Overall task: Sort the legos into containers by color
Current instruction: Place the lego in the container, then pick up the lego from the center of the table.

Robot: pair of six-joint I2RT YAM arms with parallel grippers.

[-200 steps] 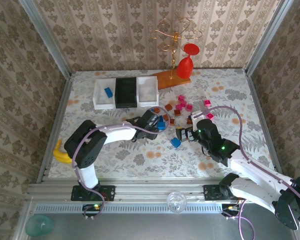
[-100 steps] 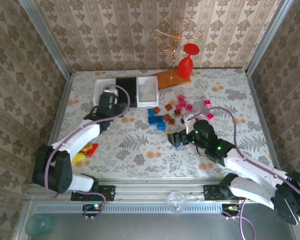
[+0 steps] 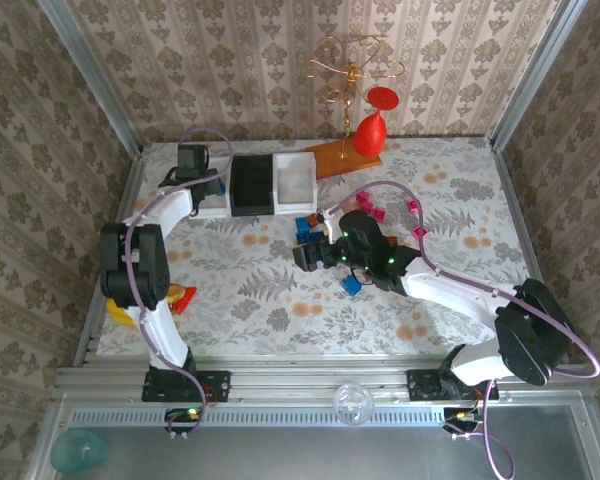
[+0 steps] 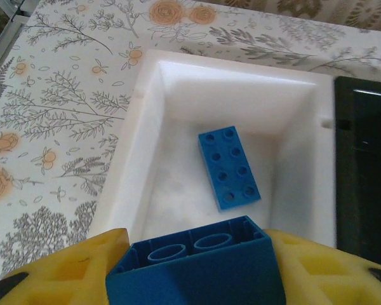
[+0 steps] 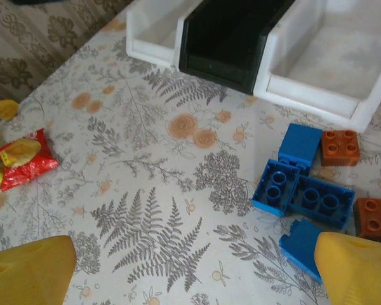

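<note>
while hovering over the left white bin [image 4: 136,114], gripping a blue brick [image 4: 197,270] in the left jaws — drop step; next, release inside, with right jaws wide above loose legos [image 5: 301,194] on the surface [image 5: 146,190].

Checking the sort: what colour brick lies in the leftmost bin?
Blue brick, clearest in left wrist view.

Bright, even light; soft shadows.
</note>
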